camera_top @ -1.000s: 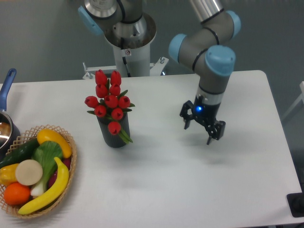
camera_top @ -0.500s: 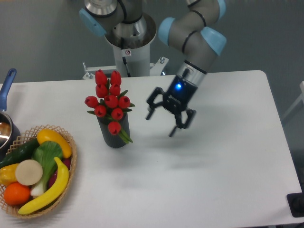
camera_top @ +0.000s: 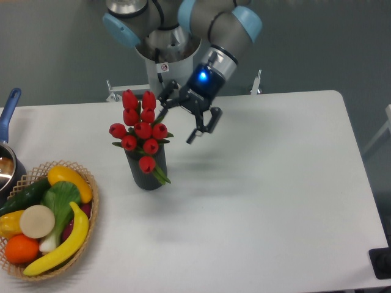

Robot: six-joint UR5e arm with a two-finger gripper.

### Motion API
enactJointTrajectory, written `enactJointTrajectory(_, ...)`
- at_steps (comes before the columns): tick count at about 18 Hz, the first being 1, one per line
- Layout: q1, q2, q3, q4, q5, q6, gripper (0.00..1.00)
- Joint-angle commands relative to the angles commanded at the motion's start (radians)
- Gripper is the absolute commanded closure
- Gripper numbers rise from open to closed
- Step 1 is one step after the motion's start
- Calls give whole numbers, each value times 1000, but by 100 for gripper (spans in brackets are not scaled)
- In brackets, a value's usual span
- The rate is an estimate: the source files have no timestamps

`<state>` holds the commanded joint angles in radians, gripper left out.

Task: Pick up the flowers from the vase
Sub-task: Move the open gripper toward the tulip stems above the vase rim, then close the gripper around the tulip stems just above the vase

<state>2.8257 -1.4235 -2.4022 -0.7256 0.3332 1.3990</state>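
Observation:
The flowers (camera_top: pixel 140 129), a tight bunch of red tulip buds with green leaves, stand in the vase (camera_top: pixel 145 172), a dark grey cylinder on the white table left of centre. My gripper (camera_top: pixel 178 126) is open and empty. It hangs tilted in the air just right of the top of the bunch, with its left finger close to the buds and its right finger (camera_top: pixel 194 135) further out. I cannot tell whether the left finger touches the flowers.
A wicker basket (camera_top: pixel 85 177) of toy vegetables and fruit sits at the front left. A blue-handled pot (camera_top: pixel 8 111) is at the left edge. The robot base (camera_top: pixel 166 67) stands behind the table. A dark object (camera_top: pixel 381 262) is at the front right corner.
My gripper has swung from the right part of the table up and leftward to beside the flowers. The flowers and vase have not moved.

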Motion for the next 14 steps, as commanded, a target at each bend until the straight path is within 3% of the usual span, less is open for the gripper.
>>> enactJointTrajectory(4,-8,-12,0,0,-5,5,0)
enactJointTrajectory(6,-14,-52,2,2,-5,8,0)
enactJointTrajectory(14,-41,-124,28,3,-5,11,0)
